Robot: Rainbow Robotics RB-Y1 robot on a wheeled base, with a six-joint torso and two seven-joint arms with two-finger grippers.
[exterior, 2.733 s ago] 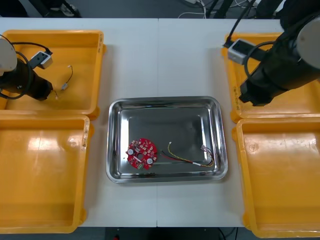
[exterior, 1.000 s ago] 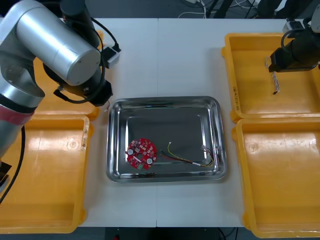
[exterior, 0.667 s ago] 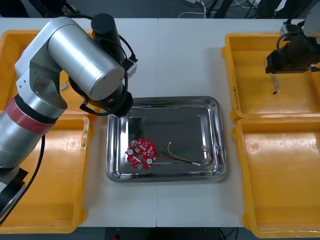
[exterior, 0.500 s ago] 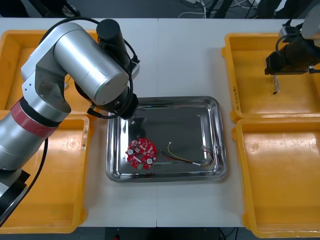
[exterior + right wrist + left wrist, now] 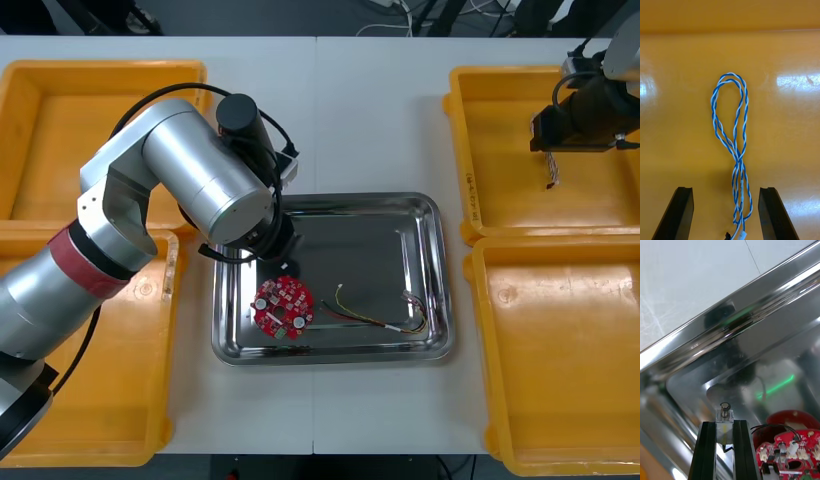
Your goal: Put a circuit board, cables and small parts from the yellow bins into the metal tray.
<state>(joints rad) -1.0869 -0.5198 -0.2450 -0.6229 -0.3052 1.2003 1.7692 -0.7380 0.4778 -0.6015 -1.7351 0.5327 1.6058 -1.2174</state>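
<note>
Metal tray (image 5: 436, 262) beneath left gripper (image 5: 724, 425) with part (image 5: 725, 409)

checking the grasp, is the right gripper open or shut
Open: on the right gripper the fingers stand apart, the blue and white cable lying untouched between them.

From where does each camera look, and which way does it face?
Front view: above the arms, looking steeply down at the metal tray and yellow bins; both arms show.
Left wrist view: on that arm, facing into the tray; left pincer shut on a small part.
Right wrist view: on that arm, facing a bin; open right pincer either side of the blue-white cable.
Front and left wrist views share the red circuit board.
</note>
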